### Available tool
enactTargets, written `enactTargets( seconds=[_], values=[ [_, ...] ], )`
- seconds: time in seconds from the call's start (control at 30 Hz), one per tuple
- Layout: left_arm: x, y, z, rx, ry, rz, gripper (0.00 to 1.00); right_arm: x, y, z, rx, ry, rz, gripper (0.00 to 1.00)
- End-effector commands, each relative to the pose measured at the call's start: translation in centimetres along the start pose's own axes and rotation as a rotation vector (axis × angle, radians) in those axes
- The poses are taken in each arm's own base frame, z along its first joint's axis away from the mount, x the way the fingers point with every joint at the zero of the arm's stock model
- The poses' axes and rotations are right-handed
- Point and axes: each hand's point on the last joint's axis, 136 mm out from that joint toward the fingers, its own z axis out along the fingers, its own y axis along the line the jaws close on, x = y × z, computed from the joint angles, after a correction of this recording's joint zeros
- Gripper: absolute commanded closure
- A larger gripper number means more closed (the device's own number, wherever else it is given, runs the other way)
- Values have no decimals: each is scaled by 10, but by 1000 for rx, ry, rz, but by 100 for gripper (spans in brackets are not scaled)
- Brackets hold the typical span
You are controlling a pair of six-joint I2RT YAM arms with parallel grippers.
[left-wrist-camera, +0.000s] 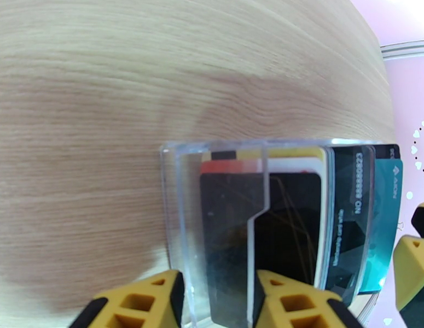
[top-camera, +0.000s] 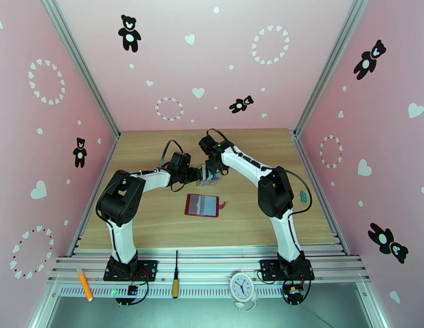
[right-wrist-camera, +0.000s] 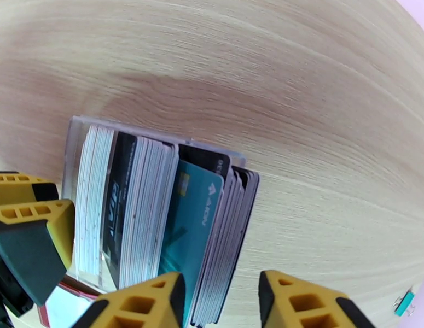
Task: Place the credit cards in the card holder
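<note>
Nearest the arm bases, the dark-red, leather-look card holder (top-camera: 202,205) lay open flat on the wood-grain table (top-camera: 157,225), pockets up, while just beyond it the left gripper (left-wrist-camera: 217,302) clamped the clear rigid rack (left-wrist-camera: 179,214), seemingly to steady it, and the right gripper (right-wrist-camera: 222,296), jaws parted, straddled the thin glossy credit cards (right-wrist-camera: 195,225) standing on edge inside.

Credit cards (right-wrist-camera: 195,225) upright in clear rack (left-wrist-camera: 173,214); red card holder (top-camera: 202,205) open flat.
</note>
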Motion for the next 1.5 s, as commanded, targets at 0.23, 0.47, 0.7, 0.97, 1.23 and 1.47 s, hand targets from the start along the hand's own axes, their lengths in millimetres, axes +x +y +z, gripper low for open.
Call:
enactTargets(
  seconds=[0.23, 0.47, 0.7, 0.97, 1.23, 1.47],
  values=[
    [24, 28, 9, -88, 89, -34, 60, -15, 3, 21, -73, 24, 58, 55],
    [24, 28, 10, -87, 90, -34, 60, -21, -5, 32, -54, 27, 79, 55],
    [25, 28, 11, -83, 94, -39, 60, -17, -7, 38, -41, 46, 68, 55],
    [24, 28, 11, -83, 93, -40, 60, -18, -25, 25, 45, 28, 50, 57],
    [25, 29, 12, -81, 97, -43, 60, -21, -33, 9, 63, 5, 51, 61],
    [25, 28, 11, -81, 95, -41, 60, -22, -32, 3, 79, -6, 42, 62]
  ],
)
